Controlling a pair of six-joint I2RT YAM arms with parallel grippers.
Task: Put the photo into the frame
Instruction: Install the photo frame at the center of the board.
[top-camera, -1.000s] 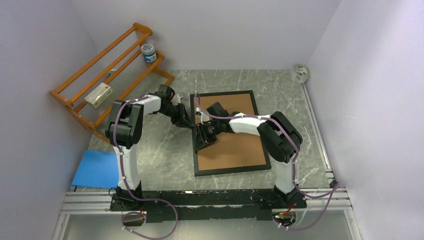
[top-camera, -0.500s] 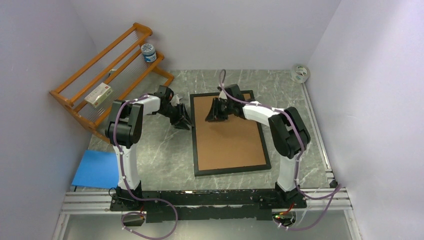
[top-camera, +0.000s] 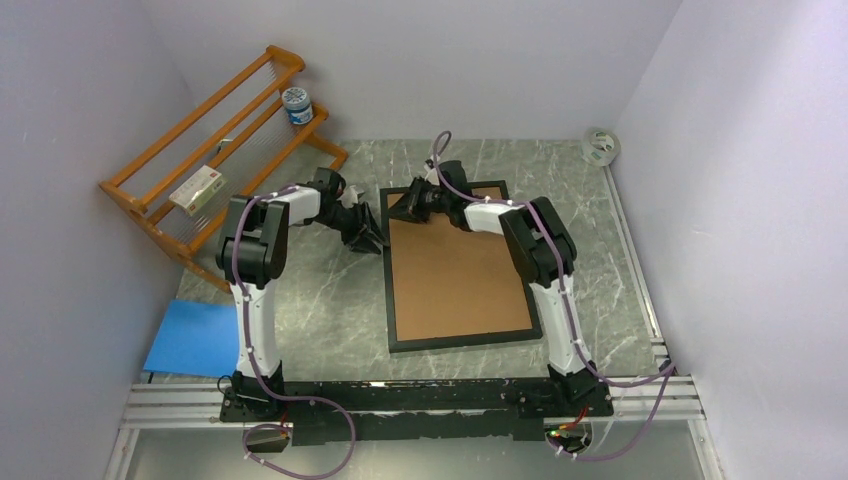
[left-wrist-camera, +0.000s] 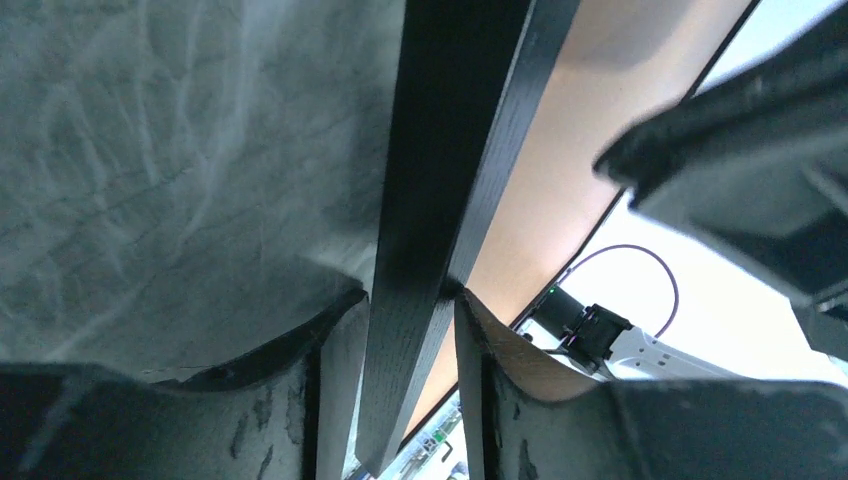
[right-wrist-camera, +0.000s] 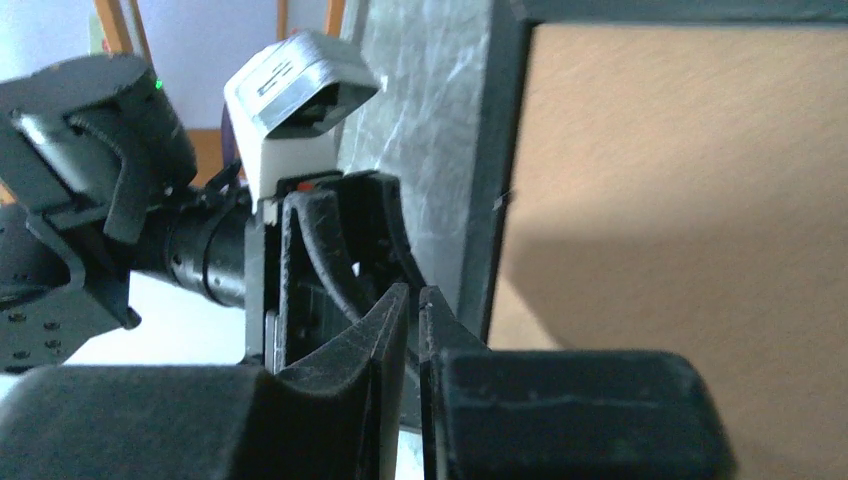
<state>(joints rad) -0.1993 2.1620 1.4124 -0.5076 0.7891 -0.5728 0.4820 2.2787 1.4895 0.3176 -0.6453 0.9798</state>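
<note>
Right fingers (right-wrist-camera: 385, 330) have slid to the far-left corner of the frame (top-camera: 391, 300), nearly together, gripping nothing visible; left fingers (left-wrist-camera: 335, 350) clamp its left edge; brown backing (top-camera: 455, 270) covers the inside.

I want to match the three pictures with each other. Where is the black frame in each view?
Top external: the frame lies flat in the picture's middle.
Left wrist: the frame is the black bar from the top down the middle, into the left gripper.
Right wrist: the frame is the dark strip down the middle and along the top edge.
Shared landmark: the brown board inside it, in all three.
</note>
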